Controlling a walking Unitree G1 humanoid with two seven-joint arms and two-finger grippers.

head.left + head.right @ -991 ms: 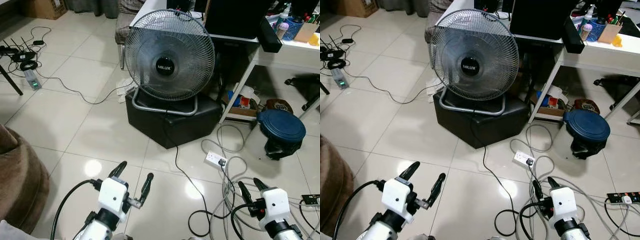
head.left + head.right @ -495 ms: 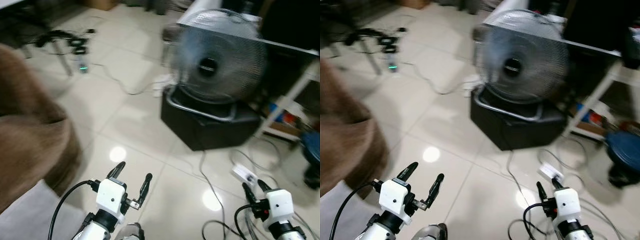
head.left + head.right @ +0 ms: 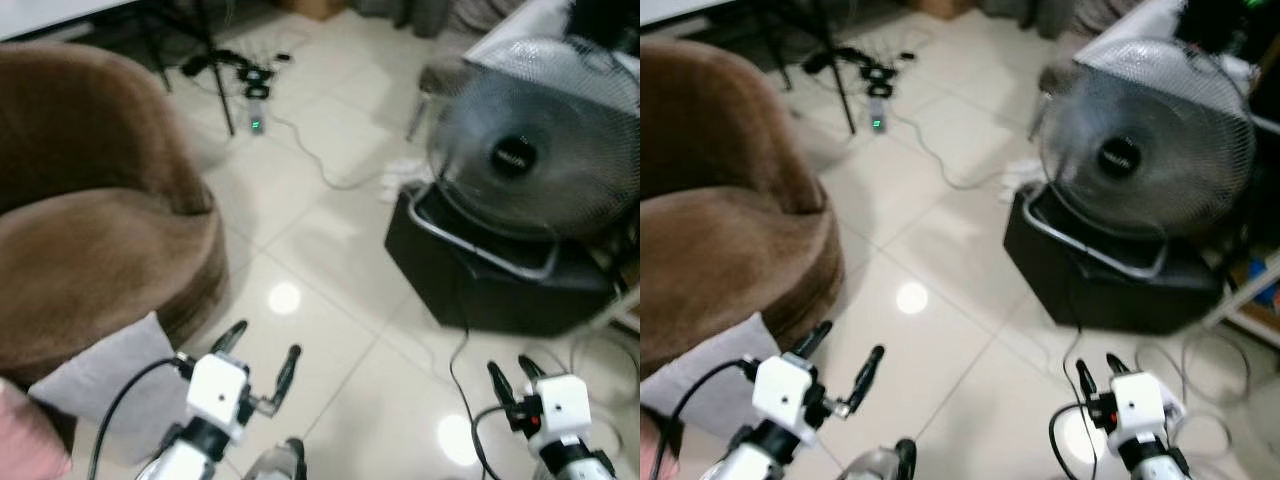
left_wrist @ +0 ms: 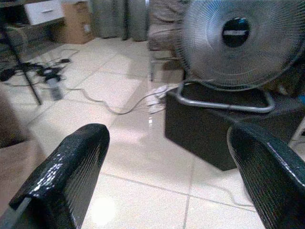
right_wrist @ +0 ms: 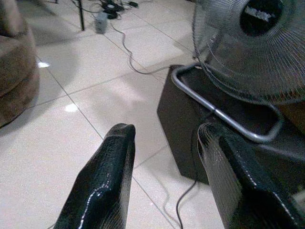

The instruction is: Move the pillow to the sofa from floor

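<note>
Soft, light grey fabric pillow (image 3: 110, 375) is probably best pinched at a corner; left gripper (image 3: 262, 357) and right gripper (image 3: 510, 379) are held spread, empty.

Count: 1 brown sofa (image 3: 90, 230), 1 grey pillow (image 3: 110, 385) on the floor, 1 pink item (image 3: 25, 445) at frame edge, can't tell what. 1 fan (image 3: 535, 165) on 1 black box (image 3: 490, 285), 1 green-lit device (image 3: 256, 124) w/ cables. 2 tools: left tool (image 3: 260, 355), right tool (image 3: 512, 378), 2 black fingers ea.
</note>
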